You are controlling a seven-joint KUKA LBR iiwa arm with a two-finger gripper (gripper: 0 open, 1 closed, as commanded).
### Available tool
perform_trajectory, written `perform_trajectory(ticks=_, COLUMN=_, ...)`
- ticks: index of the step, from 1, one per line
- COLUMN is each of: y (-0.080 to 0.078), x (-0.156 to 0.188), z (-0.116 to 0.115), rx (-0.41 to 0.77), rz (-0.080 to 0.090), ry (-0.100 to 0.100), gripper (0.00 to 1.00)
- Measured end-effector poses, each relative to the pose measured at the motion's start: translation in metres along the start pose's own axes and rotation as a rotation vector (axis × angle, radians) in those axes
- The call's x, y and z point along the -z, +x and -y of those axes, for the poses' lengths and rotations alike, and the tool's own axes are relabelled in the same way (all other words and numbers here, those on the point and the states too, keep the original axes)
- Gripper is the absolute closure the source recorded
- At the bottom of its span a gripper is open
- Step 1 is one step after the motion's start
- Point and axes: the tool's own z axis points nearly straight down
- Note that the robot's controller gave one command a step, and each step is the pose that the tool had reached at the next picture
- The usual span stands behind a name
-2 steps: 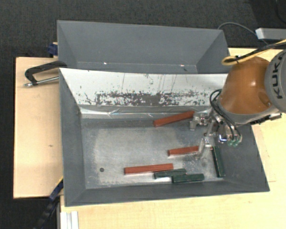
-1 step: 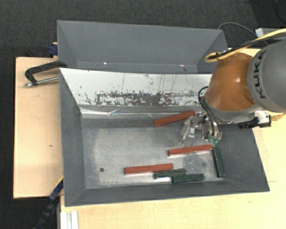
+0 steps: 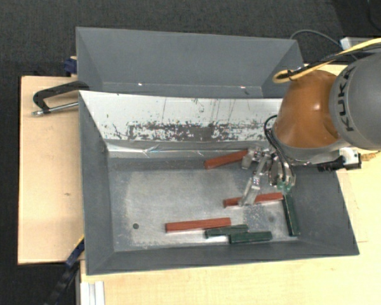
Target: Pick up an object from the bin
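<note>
My gripper (image 3: 253, 189) hangs low in the right half of the bin, below the orange-covered wrist. Its tip comes down on a short red-brown stick (image 3: 265, 199) that lies flat on the floor and partly hides it. I cannot tell whether it touches the stick. A second red-brown stick (image 3: 226, 161) lies just behind the gripper against the back wall. A dark green stick (image 3: 290, 216) lies lengthwise along the right wall, just right of the gripper.
Near the front wall lie a long red-brown stick (image 3: 198, 225) and two short dark green sticks. The arm reaches in over the right rim.
</note>
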Motion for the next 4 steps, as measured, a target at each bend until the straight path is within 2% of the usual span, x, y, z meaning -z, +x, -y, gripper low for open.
perform_trajectory(ticks=1, y=0.000, x=0.000, z=0.000, rx=0.000, rz=0.000, ry=0.000, gripper=1.00)
perform_trajectory(ticks=2, y=0.000, x=0.000, z=0.000, rx=-0.001, rz=0.000, ry=0.000, gripper=1.00)
perform_trajectory(ticks=3, y=-0.010, x=-0.028, z=-0.035, rx=0.048, rz=0.000, ry=0.000, gripper=0.00)
perform_trajectory(ticks=4, y=-0.011, x=-0.028, z=-0.035, rx=0.048, rz=0.000, ry=0.000, gripper=0.00)
